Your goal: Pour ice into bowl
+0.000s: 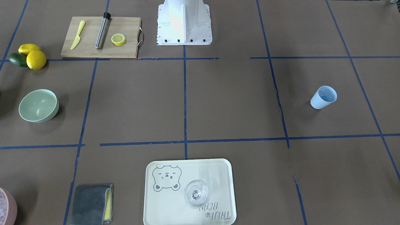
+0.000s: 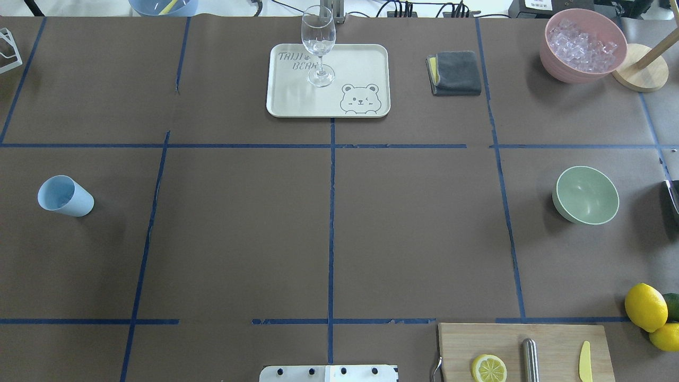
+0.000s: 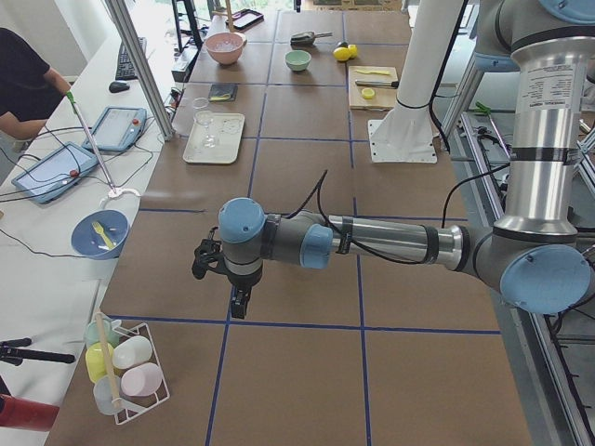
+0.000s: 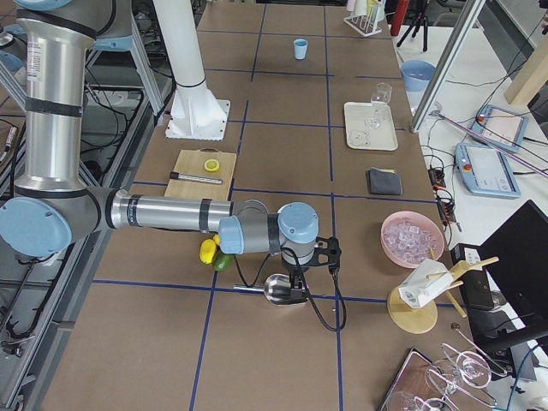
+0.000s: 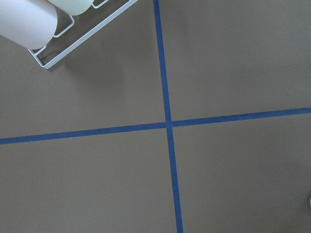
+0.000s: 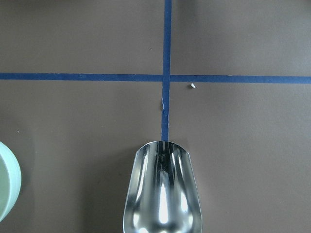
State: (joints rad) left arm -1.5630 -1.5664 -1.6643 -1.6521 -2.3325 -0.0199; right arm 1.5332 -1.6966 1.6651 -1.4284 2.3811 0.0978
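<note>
Two arms are out, one toward each end of the table, both well apart from the tray (image 2: 366,58) at the far middle. Left gripper (image 3: 240,308) hangs over bare brown paper well to the tray's left, near a wire rack (image 3: 130,372) of cups. Only the side camera catches it, so clenched or released cannot be told. Right gripper (image 4: 296,284) hangs in the air, well to the tray's right. A metal scoop (image 6: 163,194) juts into its wrist view from the bottom edge, over a blue tape crossing, its hollow showing only reflections. The fingers are out of that view, but they are open.

Mint-green bowl (image 2: 586,194) stands upright to the right of the tray and nearer the robot; its rim just shows at the left edge of the right wrist view. Light blue cup (image 2: 64,195) stands left of the tray, also nearer the robot; its contents cannot be made out. Wine glass (image 2: 319,48) stands on the tray. Grey cloth (image 2: 456,72) lies just right of the tray, and a pink bowl (image 2: 554,58) of whitish ice (image 2: 581,42) sits further right. Cutting board (image 2: 551,345) with a lemon half (image 2: 488,368) lies right of the tray, at the robot's edge.
</note>
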